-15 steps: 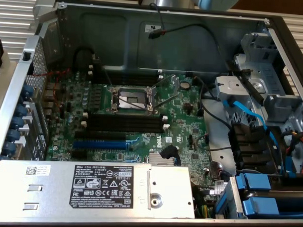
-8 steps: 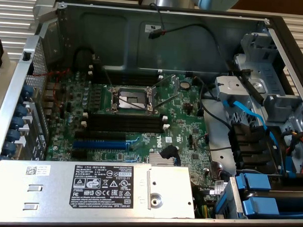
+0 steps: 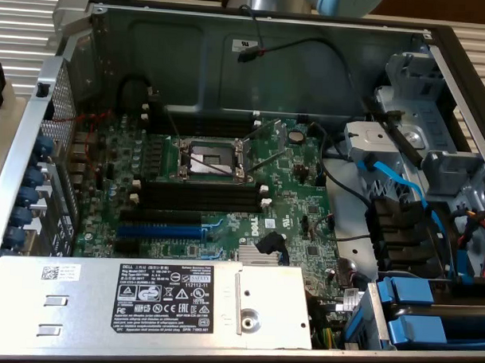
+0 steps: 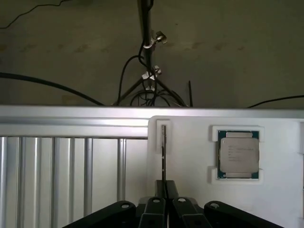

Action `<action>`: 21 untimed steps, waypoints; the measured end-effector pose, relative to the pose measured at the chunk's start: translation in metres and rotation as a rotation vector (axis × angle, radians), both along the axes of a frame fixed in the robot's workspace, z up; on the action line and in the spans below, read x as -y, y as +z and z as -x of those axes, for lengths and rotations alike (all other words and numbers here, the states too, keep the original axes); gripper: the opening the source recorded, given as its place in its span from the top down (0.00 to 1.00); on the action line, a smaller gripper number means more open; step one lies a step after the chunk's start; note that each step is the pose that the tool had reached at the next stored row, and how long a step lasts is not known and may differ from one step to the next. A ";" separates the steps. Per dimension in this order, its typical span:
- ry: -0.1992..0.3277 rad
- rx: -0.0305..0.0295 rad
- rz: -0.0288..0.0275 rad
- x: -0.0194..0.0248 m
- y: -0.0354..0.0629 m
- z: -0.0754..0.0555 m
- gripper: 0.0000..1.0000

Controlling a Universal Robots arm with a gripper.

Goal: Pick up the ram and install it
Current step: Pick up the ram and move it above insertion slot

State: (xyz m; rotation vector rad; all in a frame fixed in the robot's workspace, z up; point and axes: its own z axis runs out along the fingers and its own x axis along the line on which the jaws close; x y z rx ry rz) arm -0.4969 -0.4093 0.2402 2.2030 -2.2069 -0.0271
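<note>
In the wrist view the ram [image 4: 163, 152] is a thin dark stick standing on edge in a narrow pocket of a white tray [image 4: 190, 142], and I see it end-on. My gripper [image 4: 164, 186] is at about the ram's middle. Its black fingers [image 4: 157, 187] are drawn together with the stick's edge between them. In the exterior view the open computer case holds the green motherboard [image 3: 226, 197]. Long black slots with white end clips [image 3: 198, 197] lie beside the CPU socket [image 3: 211, 159], and they look bare.
A processor chip [image 4: 238, 154] sits in another pocket of the white tray. Ribbed metal [image 4: 57, 175] lies beside the tray, with cables [image 4: 147, 80] on the floor beyond. Inside the case are a blue expansion slot [image 3: 157, 230], a power supply [image 3: 143, 301], blue cables [image 3: 402, 183] and drive bays [image 3: 421, 315].
</note>
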 end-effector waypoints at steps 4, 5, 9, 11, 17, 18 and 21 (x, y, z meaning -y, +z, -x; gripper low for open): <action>0.000 0.0000 0.0000 0.0000 0.0128 0.000 0.88; 0.000 0.0002 -0.0001 0.0000 0.0158 0.000 0.88; 0.000 0.0002 0.0002 0.0000 0.0304 0.000 0.88; 0.000 0.0002 0.0002 0.0000 0.0381 0.000 0.88; 0.000 0.0005 0.0004 0.0000 0.0644 0.000 0.88; 0.000 0.0007 0.0004 0.0000 0.0689 0.000 0.88; 0.000 0.0014 0.0003 0.0000 0.0826 0.000 0.88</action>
